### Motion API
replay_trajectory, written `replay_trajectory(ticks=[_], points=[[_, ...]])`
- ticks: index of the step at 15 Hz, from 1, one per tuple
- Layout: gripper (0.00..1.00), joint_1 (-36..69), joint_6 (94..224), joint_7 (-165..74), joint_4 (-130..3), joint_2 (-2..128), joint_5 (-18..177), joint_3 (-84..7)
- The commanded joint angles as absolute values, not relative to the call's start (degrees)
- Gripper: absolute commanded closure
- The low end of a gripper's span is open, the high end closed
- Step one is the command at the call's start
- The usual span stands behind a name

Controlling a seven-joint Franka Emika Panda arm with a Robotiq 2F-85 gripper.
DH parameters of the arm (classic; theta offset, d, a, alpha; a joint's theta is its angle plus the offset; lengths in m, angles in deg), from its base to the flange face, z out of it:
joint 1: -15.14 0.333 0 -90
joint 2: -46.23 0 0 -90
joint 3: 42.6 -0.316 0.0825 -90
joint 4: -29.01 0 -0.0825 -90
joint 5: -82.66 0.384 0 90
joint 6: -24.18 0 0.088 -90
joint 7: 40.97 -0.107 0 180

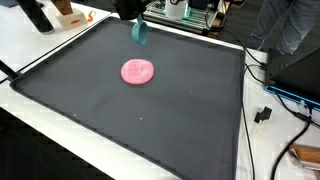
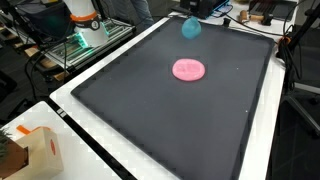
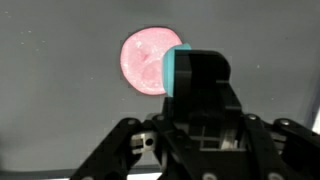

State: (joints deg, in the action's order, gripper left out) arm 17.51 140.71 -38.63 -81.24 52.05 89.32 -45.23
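Observation:
A pink round disc (image 1: 138,71) lies flat near the middle of a black mat (image 1: 90,110); it also shows in the other exterior view (image 2: 188,69) and in the wrist view (image 3: 145,62). My gripper (image 1: 135,20) hangs above the mat, shut on a teal object (image 1: 139,34) that hangs below the fingers. The gripper (image 2: 190,12) and the teal object (image 2: 190,28) are off the mat and apart from the disc. In the wrist view the gripper (image 3: 195,78) covers most of the teal object (image 3: 178,72), so only one edge shows.
The black mat (image 2: 140,120) has a raised rim and lies on a white table (image 2: 75,130). A cardboard box (image 2: 35,152) stands at a table corner. The robot base (image 2: 85,22) is beside the mat. Cables (image 1: 268,112) and a person (image 1: 290,25) are at one side.

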Motion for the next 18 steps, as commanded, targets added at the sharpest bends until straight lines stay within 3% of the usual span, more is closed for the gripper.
replay_trajectory(ticks=[1, 8, 18], points=[[0.75, 14.5, 137.8, -27.3, -79.4, 53.4, 99.5, -44.4], [0.75, 8.9, 130.0, -7.6, -76.9, 57.0, 115.3, -43.2], [0.75, 4.9, 121.2, 4.4, -74.1, 63.0, 121.7, -42.0]])
